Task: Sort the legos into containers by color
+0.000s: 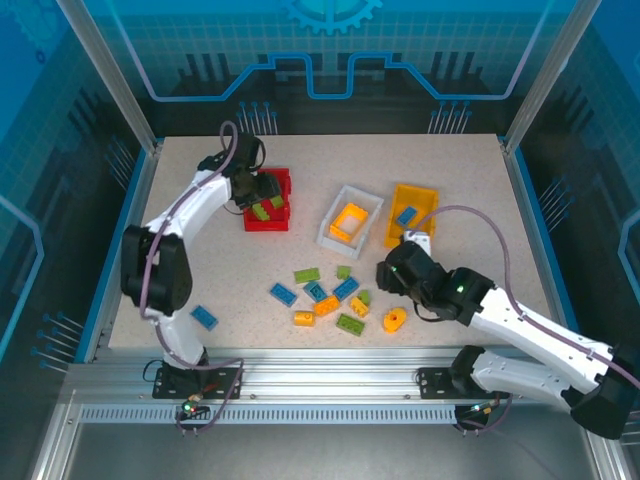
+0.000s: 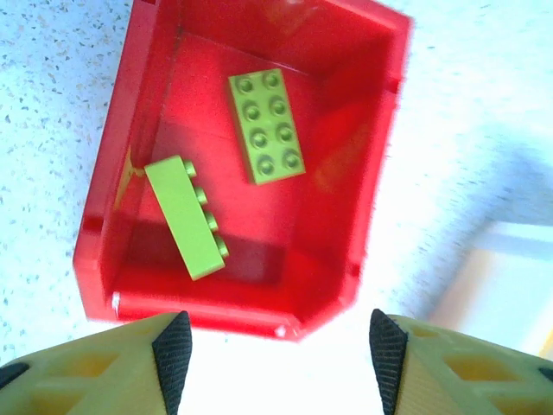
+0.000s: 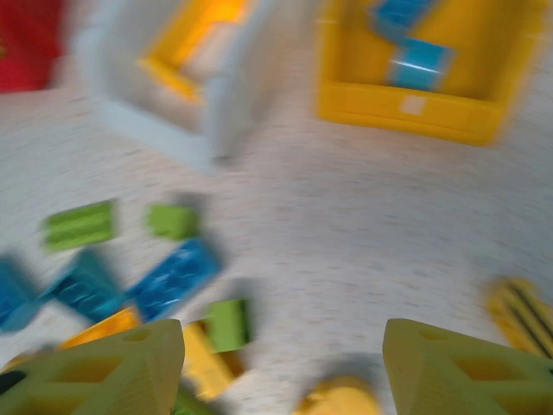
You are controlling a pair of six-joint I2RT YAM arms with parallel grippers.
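Over the red bin (image 2: 104, 181), the left gripper (image 2: 281, 359) hangs with its fingers spread and nothing between them. Two lime green bricks lie inside the bin: one flat with its studs up (image 2: 266, 127), the other tipped on its side (image 2: 186, 218) nearer the left wall.

Well above the table (image 1: 200, 250), right of centre, the right gripper (image 3: 283, 372) is spread too and holds nothing, though its wrist view is blurred. Beyond it stand the yellow bin (image 3: 406, 108), with blue pieces (image 3: 419, 62) inside, and the white bin (image 1: 330, 235) to its left, holding an orange frame (image 1: 350, 220).

Loose legos (image 1: 327, 305) lie scattered near the front edge, just left of the right gripper — green, blue and orange mixed. A lone blue brick (image 1: 204, 317) sits well apart, near the left arm's base.
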